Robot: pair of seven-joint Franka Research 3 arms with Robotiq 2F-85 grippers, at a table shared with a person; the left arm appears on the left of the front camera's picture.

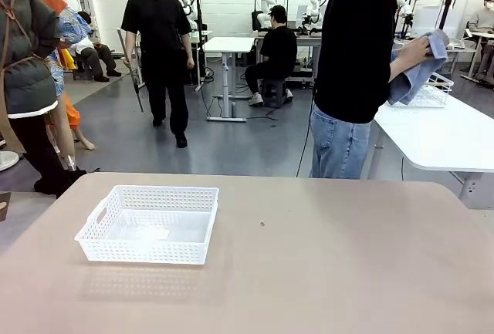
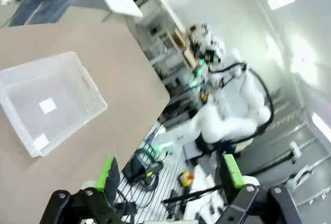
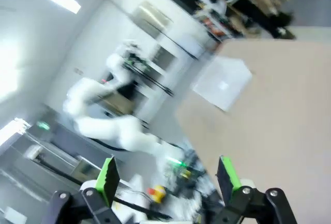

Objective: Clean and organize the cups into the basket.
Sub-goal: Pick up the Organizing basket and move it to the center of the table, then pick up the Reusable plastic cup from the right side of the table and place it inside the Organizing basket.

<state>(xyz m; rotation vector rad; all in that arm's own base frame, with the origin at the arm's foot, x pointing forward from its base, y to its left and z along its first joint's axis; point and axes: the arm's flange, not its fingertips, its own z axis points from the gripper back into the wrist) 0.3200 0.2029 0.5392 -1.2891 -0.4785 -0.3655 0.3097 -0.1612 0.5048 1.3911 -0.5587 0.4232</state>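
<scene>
Watching the left gripper [image 2: 169, 173] first: jaws spread as wide as they go, nothing between the green pads, hanging off the table's [image 1: 324, 257] near edge. The basket [image 1: 147, 251] sits at about ten o'clock on the table, upright, with nothing in it but a pale label on the floor. From the left wrist, the basket [image 2: 85, 87] lies up at ten o'clock too.

I'd call it light, thin plastic: it will flex and skate if nudged, so any cup goes in gently from above. If I must shift the basket, I'd pinch the rim beside a handle cut-out.

At one o'clock, across the table, the person [image 1: 355, 56] has both hands in a blue cloth [image 1: 417, 72]. Whether a cup is wrapped inside, I cannot tell.

A cup coming my way would likely be rigid and smooth, so I'd grip it mid-body, not by the lip.

Over to the right gripper [image 3: 167, 175]: also fully open and empty, with the basket [image 3: 207, 92] far off at one o'clock.
</scene>
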